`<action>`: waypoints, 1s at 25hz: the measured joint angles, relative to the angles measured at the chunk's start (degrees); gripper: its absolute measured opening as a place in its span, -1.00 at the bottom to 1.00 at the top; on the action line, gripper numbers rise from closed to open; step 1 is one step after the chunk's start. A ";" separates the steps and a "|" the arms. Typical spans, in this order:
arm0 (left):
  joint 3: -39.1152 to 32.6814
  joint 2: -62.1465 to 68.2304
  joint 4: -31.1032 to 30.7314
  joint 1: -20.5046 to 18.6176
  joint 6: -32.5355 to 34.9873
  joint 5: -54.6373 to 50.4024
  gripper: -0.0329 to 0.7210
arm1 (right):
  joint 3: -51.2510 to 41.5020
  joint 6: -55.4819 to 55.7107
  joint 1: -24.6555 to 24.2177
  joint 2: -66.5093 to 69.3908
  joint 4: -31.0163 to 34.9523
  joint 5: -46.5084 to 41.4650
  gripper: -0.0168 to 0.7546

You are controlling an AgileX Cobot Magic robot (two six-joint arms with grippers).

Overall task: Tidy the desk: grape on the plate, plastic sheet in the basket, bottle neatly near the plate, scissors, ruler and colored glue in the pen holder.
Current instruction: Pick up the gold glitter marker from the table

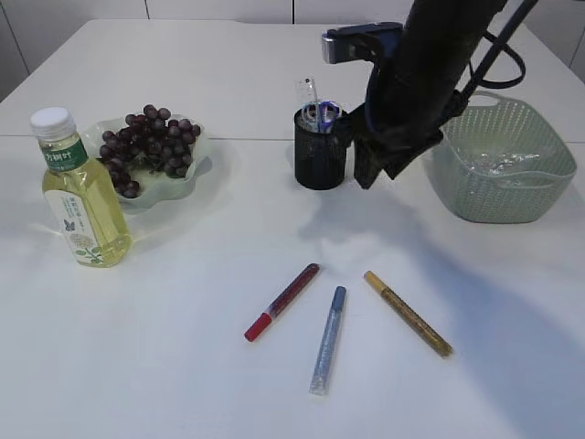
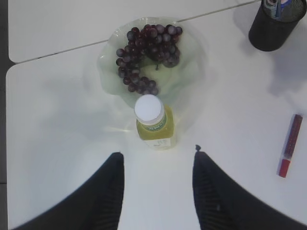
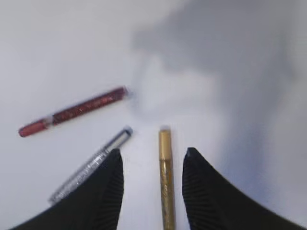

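Observation:
The grape [image 1: 146, 151] bunch lies on the pale green plate [image 1: 196, 174]. Just left of the plate, the yellow bottle [image 1: 78, 192] stands upright. Scissors [image 1: 322, 112] and a clear ruler [image 1: 308, 91] stick out of the black pen holder [image 1: 321, 155]. The plastic sheet [image 1: 498, 165] lies in the green basket [image 1: 539, 197]. Three colored glue pens lie on the table: red [image 1: 281, 302], silver [image 1: 328, 340] and gold [image 1: 408, 313]. My right gripper [image 3: 152, 153] hangs open high above the gold glue [image 3: 166, 182], holding nothing. My left gripper [image 2: 158, 154] is open and empty, above the table near the bottle [image 2: 153, 124].
My right arm [image 1: 420, 82] hangs between the pen holder and the basket and hides part of the basket's left rim. A seam between two table tops runs behind the plate. In the left wrist view, the table's left edge [image 2: 6, 120] is close.

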State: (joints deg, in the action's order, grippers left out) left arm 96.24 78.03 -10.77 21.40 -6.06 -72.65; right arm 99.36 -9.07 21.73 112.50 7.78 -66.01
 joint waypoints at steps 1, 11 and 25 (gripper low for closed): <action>0.00 0.00 0.00 0.00 0.00 0.00 0.00 | 0.00 1.65 0.00 0.00 -1.72 -1.77 -0.15; 0.00 0.00 0.00 0.00 0.00 0.00 0.00 | 0.02 9.51 0.00 0.28 -6.11 -4.07 -0.10; 0.00 0.00 0.00 0.00 -0.10 0.00 0.00 | 0.11 9.07 2.37 9.87 -4.35 -4.07 -0.04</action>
State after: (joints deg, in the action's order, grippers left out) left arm 96.24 78.03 -10.77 21.40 -6.16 -72.65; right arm 99.47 0.00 24.11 122.37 3.42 -70.08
